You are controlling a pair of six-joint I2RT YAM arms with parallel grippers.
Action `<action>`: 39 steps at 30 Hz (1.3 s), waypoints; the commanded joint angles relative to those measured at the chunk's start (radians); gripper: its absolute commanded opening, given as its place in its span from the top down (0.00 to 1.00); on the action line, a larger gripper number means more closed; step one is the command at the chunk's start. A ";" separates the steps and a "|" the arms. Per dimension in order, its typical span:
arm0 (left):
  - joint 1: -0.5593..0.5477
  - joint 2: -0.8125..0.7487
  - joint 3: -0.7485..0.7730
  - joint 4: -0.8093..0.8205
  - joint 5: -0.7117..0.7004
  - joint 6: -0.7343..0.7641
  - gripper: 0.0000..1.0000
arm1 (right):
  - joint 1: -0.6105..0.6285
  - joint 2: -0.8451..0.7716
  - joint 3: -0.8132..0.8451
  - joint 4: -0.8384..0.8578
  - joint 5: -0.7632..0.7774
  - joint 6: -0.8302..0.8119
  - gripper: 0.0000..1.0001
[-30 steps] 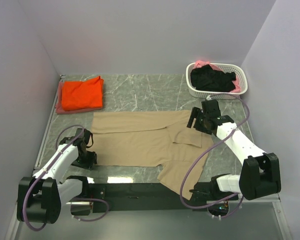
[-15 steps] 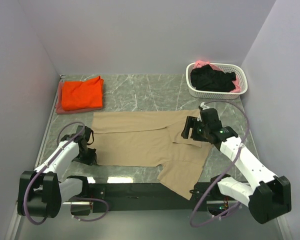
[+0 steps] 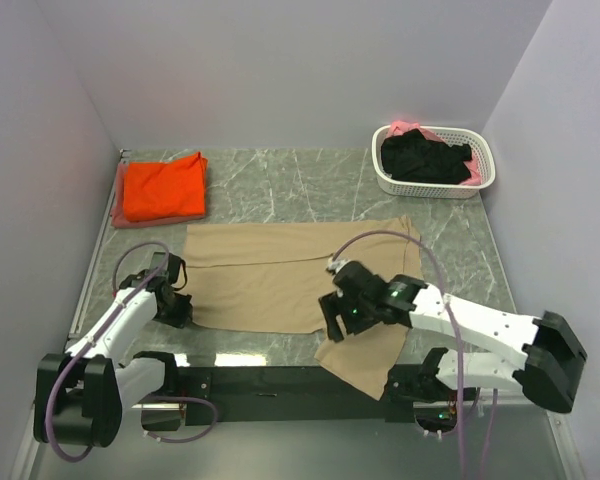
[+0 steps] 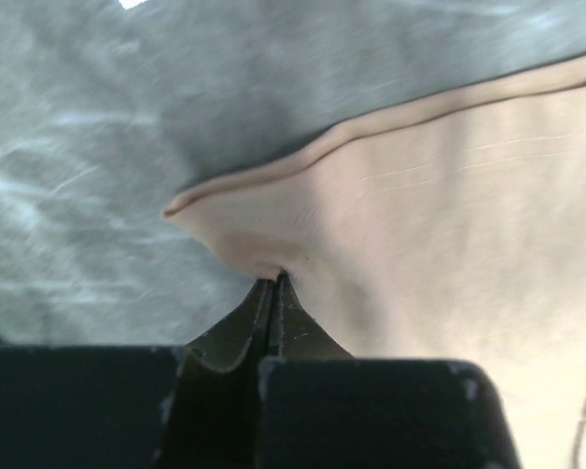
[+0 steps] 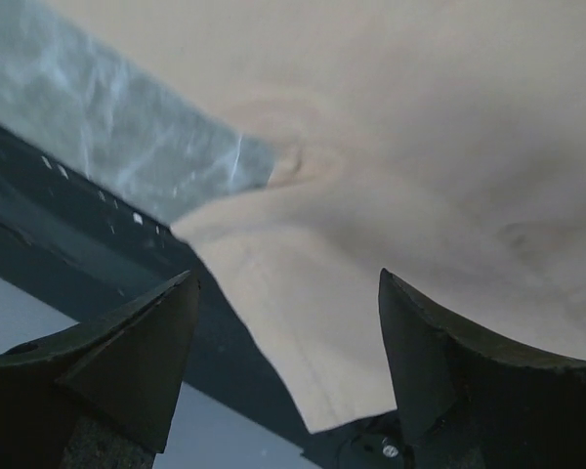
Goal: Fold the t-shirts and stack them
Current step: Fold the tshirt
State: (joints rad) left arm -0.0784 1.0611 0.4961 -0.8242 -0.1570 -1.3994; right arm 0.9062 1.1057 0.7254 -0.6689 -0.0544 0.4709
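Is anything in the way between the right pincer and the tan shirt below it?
Nothing visible. The right pincer hangs open over the tan t-shirt, and in the wrist view bare cloth shows under its open jaws.

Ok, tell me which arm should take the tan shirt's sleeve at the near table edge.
Right. The right claw hangs open just over that sleeve; the left claw is shut on the tan shirt at its near left corner, away from it.
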 commanded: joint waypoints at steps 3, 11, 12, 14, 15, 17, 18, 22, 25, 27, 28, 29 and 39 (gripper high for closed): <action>-0.001 -0.038 -0.021 0.112 -0.056 0.020 0.99 | 0.232 0.100 0.034 -0.063 0.039 0.074 0.20; 0.000 -0.059 -0.017 0.105 -0.061 0.036 0.99 | 0.431 0.227 0.014 -0.185 0.085 0.167 0.26; 0.000 -0.062 -0.019 0.106 -0.058 0.036 0.99 | 0.447 0.235 0.014 -0.193 0.084 0.172 0.26; -0.001 -0.064 -0.027 0.109 -0.052 0.034 1.00 | 0.456 0.237 0.006 -0.193 0.076 0.176 0.29; 0.000 -0.061 -0.027 0.109 -0.050 0.036 1.00 | 0.457 0.237 0.002 -0.190 0.071 0.173 0.30; 0.000 -0.058 -0.025 0.103 -0.053 0.036 0.99 | 0.456 0.241 -0.007 -0.182 0.077 0.184 0.34; -0.001 -0.055 -0.025 0.102 -0.055 0.036 0.99 | 0.457 0.253 -0.009 -0.184 0.079 0.189 0.34; -0.001 -0.052 -0.019 0.096 -0.059 0.036 1.00 | 0.456 0.269 -0.030 -0.149 0.057 0.196 0.36; -0.001 -0.047 -0.021 0.096 -0.062 0.030 0.99 | 0.456 0.286 -0.052 -0.139 0.044 0.193 0.41; -0.001 -0.043 -0.021 0.100 -0.055 0.034 0.99 | 0.456 0.307 -0.058 -0.140 0.048 0.192 0.48; 0.000 -0.039 -0.019 0.100 -0.053 0.034 0.99 | 0.456 0.315 -0.055 -0.136 0.051 0.190 0.51; -0.001 -0.036 -0.018 0.099 -0.055 0.036 0.99 | 0.456 0.325 -0.057 -0.136 0.053 0.190 0.53; 0.000 -0.042 -0.016 0.102 -0.055 0.046 0.99 | 0.430 0.293 0.003 -0.248 0.240 0.241 1.00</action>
State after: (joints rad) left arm -0.0784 1.0271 0.4770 -0.7368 -0.1898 -1.3727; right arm 1.3560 1.4162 0.7109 -0.8616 0.0376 0.6910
